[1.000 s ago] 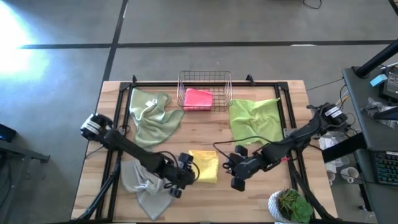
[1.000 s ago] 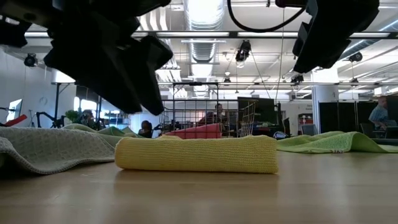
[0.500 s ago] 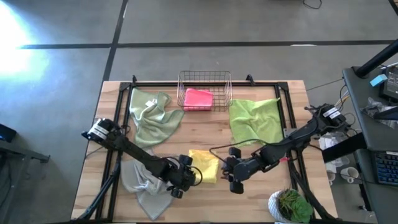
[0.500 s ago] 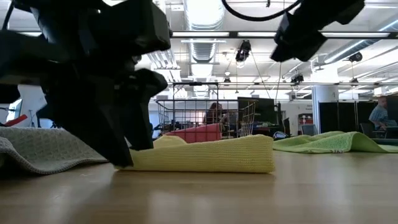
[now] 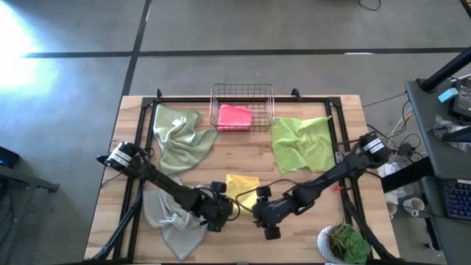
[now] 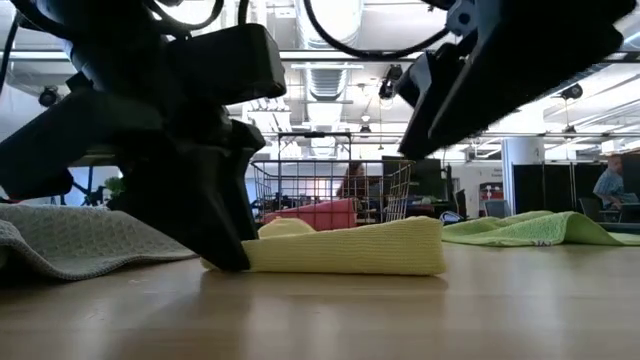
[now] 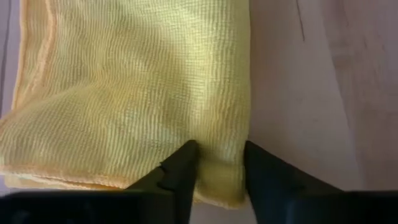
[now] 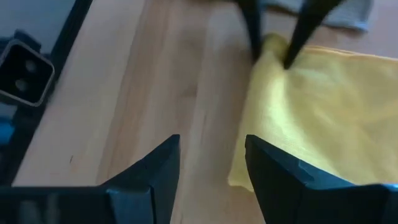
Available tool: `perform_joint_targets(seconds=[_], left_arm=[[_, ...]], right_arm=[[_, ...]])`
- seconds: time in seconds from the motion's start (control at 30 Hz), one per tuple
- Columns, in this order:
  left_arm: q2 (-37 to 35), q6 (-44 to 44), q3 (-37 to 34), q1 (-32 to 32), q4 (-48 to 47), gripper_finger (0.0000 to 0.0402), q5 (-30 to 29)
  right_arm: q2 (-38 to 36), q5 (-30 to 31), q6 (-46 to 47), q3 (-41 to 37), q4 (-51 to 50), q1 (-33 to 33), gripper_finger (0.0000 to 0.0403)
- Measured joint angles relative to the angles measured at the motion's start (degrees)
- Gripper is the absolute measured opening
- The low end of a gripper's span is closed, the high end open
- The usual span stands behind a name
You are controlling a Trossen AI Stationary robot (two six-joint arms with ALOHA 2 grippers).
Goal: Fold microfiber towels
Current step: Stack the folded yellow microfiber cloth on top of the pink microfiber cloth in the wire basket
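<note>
A yellow towel (image 5: 241,188), folded into a small rectangle, lies flat on the wooden table (image 5: 309,221) near its front middle. My left gripper (image 7: 217,152) is down at the towel's near left corner and is shut on it. My right gripper (image 8: 211,158) hangs open above the table beside the towel's near right corner (image 8: 239,177) and touches nothing. In the low view the right gripper (image 6: 480,80) is well above the towel (image 6: 350,248). My left gripper pinches a ridge of the folded yellow towel next to its near left corner (image 7: 219,171) between its two fingers. The fingers (image 8: 252,34) slant down onto it from the table's near left. The towel lies on the table, and the pinched cloth (image 8: 273,50) is bunched up a little.
A pink towel (image 5: 235,116) sits in the copper wire basket (image 5: 243,92) at the back. A pale sage towel (image 5: 180,136) lies at the back left, a lime green one (image 5: 302,143) at the back right, and a grey-beige one (image 5: 169,217) at the near left. A potted plant (image 5: 342,243) stands at the near right.
My left gripper has sunk onto the yellow towel's near left corner, and that end has been pushed in and bunched. My right gripper has moved toward the table's left edge and down, coming up beside the towel's near right corner.
</note>
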Motion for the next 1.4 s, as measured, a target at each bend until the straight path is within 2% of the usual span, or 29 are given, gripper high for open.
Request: perform_joint_targets(seconds=[0.17, 0.23, 0.5, 0.8, 0.97, 1.1, 1.27, 1.4], left_arm=[[0.0, 0.0, -0.1, 0.0, -0.1, 0.0024, -0.2], [-0.1, 0.0, 0.1, 0.0, -0.3, 0.0008, 0.3], [-0.1, -0.1, 0.5, -0.1, -0.1, 0.0012, 1.9], [-0.1, -0.6, 0.5, -0.1, 0.0, 0.0013, 2.0], [-0.2, -9.7, 0.5, 0.1, 0.3, 0.0013, 3.6], [-0.2, -17.4, 0.6, 0.1, 1.6, 0.0013, 7.2], [-0.2, -23.6, 0.5, 0.3, 5.1, 0.0013, 12.7], [-0.2, -27.0, 0.5, 0.7, 5.6, 0.0013, 14.4]], right_arm=[[3.9, 0.7, -2.0, 3.7, -3.8, 0.0, 0.0171], [5.3, 1.2, -2.7, 4.9, -5.3, 0.0, 0.0171], [9.0, 8.4, -3.9, 7.4, -8.3, 0.0, 0.0155], [9.6, 3.7, -1.6, 7.6, -8.1, 0.0, 0.0142], [9.6, 2.2, -0.3, 7.4, -7.9, -0.1, 0.0145], [9.6, 2.1, -0.3, 6.8, -8.3, -0.2, 0.0146], [11.4, 1.0, 0.3, 6.6, -8.8, -0.8, 0.0146], [13.3, 0.7, 0.2, 6.8, -9.4, -0.8, 0.0140]])
